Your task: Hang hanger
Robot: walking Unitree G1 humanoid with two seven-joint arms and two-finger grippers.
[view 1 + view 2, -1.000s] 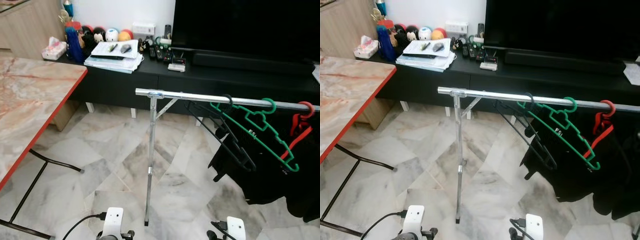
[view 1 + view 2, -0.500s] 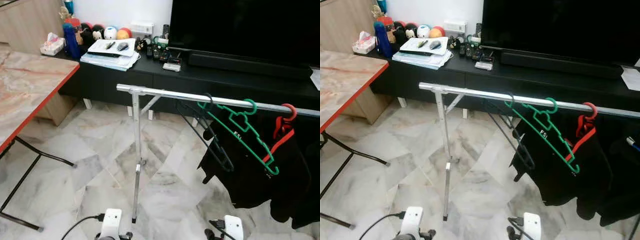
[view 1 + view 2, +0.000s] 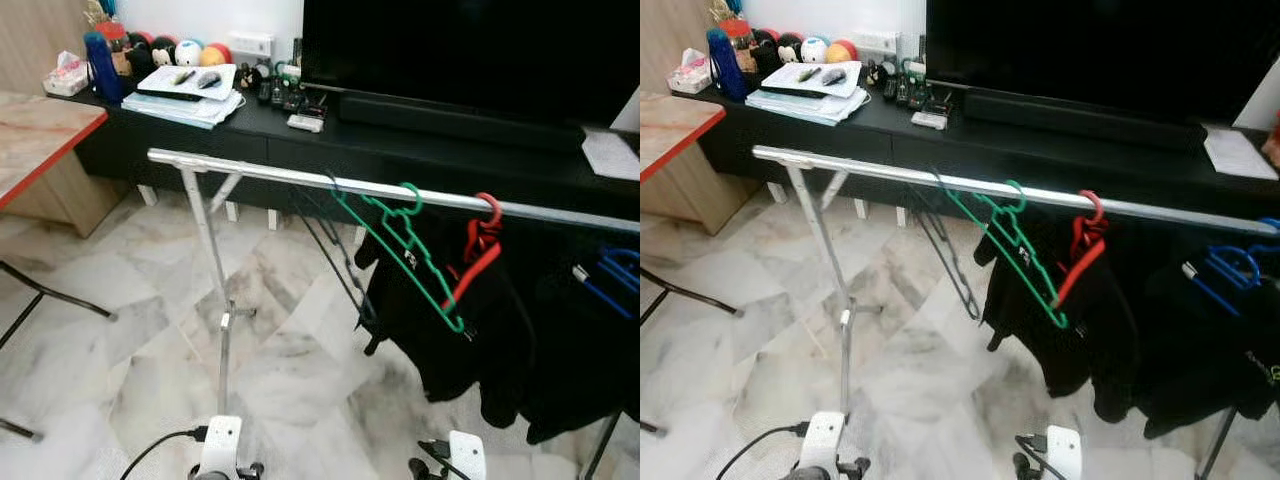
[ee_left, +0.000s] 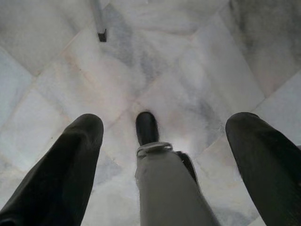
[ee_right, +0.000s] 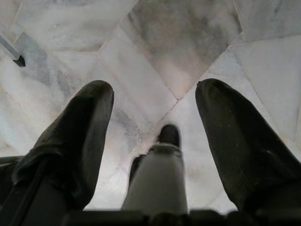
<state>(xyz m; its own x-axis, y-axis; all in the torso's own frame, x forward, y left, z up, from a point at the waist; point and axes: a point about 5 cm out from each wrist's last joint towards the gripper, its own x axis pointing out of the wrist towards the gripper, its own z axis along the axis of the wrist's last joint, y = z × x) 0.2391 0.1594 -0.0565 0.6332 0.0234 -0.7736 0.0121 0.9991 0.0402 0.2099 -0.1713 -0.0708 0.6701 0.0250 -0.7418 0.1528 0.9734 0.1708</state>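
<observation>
Green hanger (image 3: 400, 255) hangs on the rail (image 3: 300, 180), centre of frame, beside the red hanger (image 3: 478, 250).
Left pincer (image 4: 160, 136) and right pincer (image 5: 155, 127) are low, spread open, empty; hanging looks done, unless another hanger must be fetched.

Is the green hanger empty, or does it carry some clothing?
Empty. The green hanger hangs by its hook on the rail, and its bare frame shows whole; the black clothes hang behind it, by the red hanger.

head stereo downward on rail (image 3: 300, 180), wrists floorward
</observation>
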